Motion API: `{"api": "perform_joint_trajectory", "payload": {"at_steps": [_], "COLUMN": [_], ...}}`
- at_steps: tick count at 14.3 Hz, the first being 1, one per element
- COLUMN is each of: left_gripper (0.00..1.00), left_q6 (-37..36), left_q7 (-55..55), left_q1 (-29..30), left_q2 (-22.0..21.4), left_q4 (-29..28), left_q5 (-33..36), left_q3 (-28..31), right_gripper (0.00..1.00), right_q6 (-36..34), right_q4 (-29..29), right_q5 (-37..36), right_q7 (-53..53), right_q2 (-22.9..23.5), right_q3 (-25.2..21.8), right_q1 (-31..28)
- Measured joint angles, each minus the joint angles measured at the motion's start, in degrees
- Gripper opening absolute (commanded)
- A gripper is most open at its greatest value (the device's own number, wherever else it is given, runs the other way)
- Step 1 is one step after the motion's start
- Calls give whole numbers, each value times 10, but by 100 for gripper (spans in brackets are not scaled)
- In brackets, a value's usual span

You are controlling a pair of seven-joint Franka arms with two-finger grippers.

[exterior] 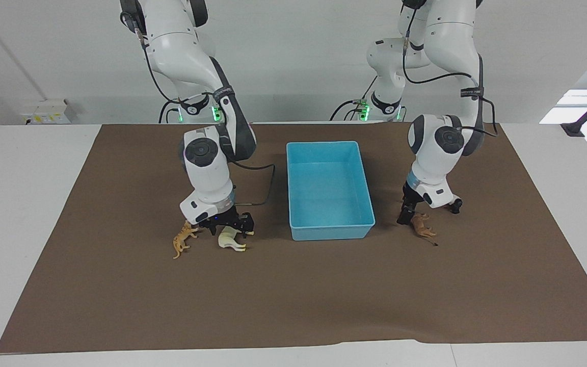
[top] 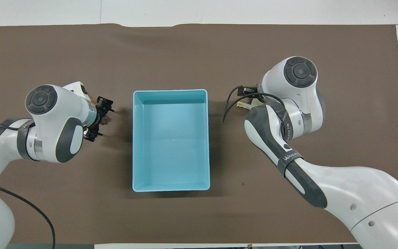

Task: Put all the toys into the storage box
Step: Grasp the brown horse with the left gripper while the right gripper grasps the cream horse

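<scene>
Both arms are down at the brown mat (exterior: pixel 293 295) at once, one on each side of the light-blue rectangular plastic storage box (exterior: pixel 330 232), which sits empty between them; that placing looks sensible, since each arm would have only a short swing to drop a toy in.

The right gripper (exterior: pixel 228 228) is low over the cream-white plastic horse figurine (exterior: pixel 231 239), its fingers open and still above the horse's back; the orange plastic tiger figurine (exterior: pixel 184 238) lies just beside that gripper, toward the right arm's end of the table, untouched.

The left gripper (exterior: pixel 411 214) stands just beside the brown maned plastic lion figurine (exterior: pixel 422 226), perhaps touching it; whether it grips I cannot say.

The facing view shows all three animals plainly; from overhead the wrists cover them, leaving a sliver of cream and of brown, yet that view proves the box holds nothing. I see no panda.
</scene>
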Motion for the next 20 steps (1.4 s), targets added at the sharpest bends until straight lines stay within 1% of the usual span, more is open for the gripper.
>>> {"api": "perform_joint_trajectory", "payload": {"at_steps": [5,6,7,8,9,10,11,12,14,15,18,20], "left_gripper": [100,100,98,93,85,80,74,60,28,20,10,7], "left_q6": [2,2,2,2,2,2,2,2,2,1,0,0], "left_q7": [-1,-1,-1,-1,-1,-1,-1,-1,-1,-1,-1,-1], "left_q1": [3,3,4,5,5,6,6,6,7,7,7,7], "left_q2": [2,2,2,2,2,2,2,2,2,1,0,0], "left_q4": [1,2,2,2,2,2,2,2,2,2,2,2], "left_q5": [17,18,18,19,19,19,19,19,19,19,19,19], "left_q3": [7,8,8,8,8,8,8,9,12,13,13,13], "right_gripper": [99,89,67,40,13,0,0,0,0,0,0,0], "right_q6": [30,31,32,33,33,33,34,34,34,34,21,-32], "right_q4": [-26,-28,-30,-31,-31,-32,-32,-32,-31,-31,-16,24], "right_q5": [-13,-15,-17,-18,-18,-18,-18,-18,-18,-18,-18,-18], "right_q7": [0,0,0,0,0,0,0,0,0,0,0,0], "right_q2": [7,7,7,7,7,7,7,7,7,6,5,-2], "right_q3": [0,0,0,-1,-1,-1,-1,-1,-1,-1,-3,-8], "right_q1": [3,3,3,3,3,3,3,2,2,2,1,-2]}}
